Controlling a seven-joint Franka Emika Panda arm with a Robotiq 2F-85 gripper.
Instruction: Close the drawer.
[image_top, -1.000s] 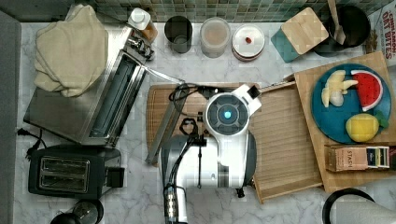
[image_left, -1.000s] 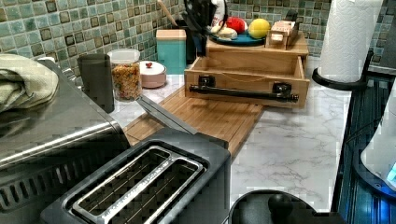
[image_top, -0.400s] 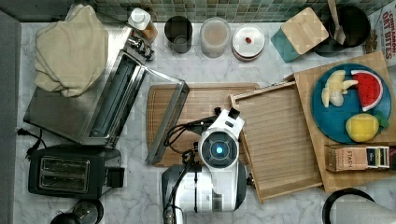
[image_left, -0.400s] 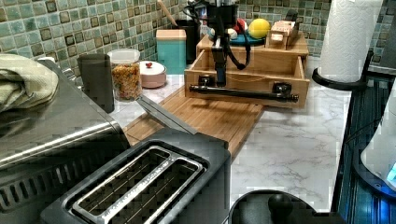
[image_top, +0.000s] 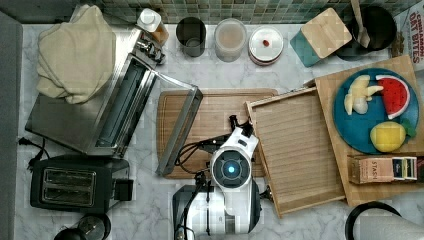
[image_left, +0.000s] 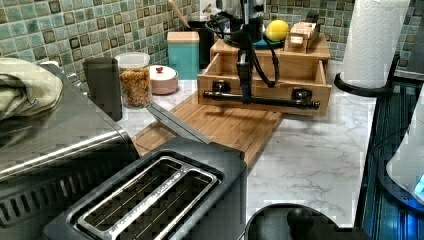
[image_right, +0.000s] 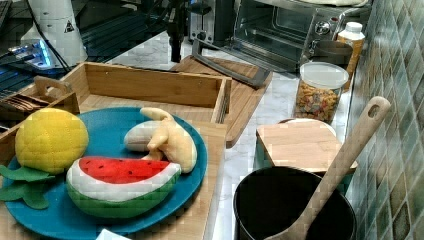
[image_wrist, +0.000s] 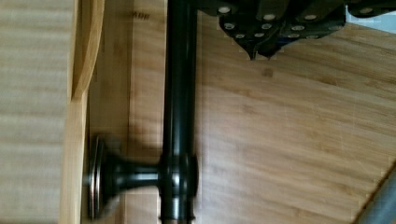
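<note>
The drawer is a shallow light-wood tray pulled out from under the wooden top. Its front panel carries a black bar handle on dark knobs. My gripper hangs straight down in front of that panel, against the bar near its middle. In the wrist view the handle runs along the drawer front, and my gripper is on the cutting-board side of it, fingertips together with nothing between them. From above, the gripper is at the drawer's front rim. In the right view the drawer stands open.
A bamboo cutting board lies under the gripper. The toaster oven's open door rests on the board's far end. A black toaster, jars and a blue fruit plate surround it. A paper towel roll stands beside the drawer.
The arm has swung in and lowered the gripper in front of the drawer's handle. The drawer has not visibly moved.
</note>
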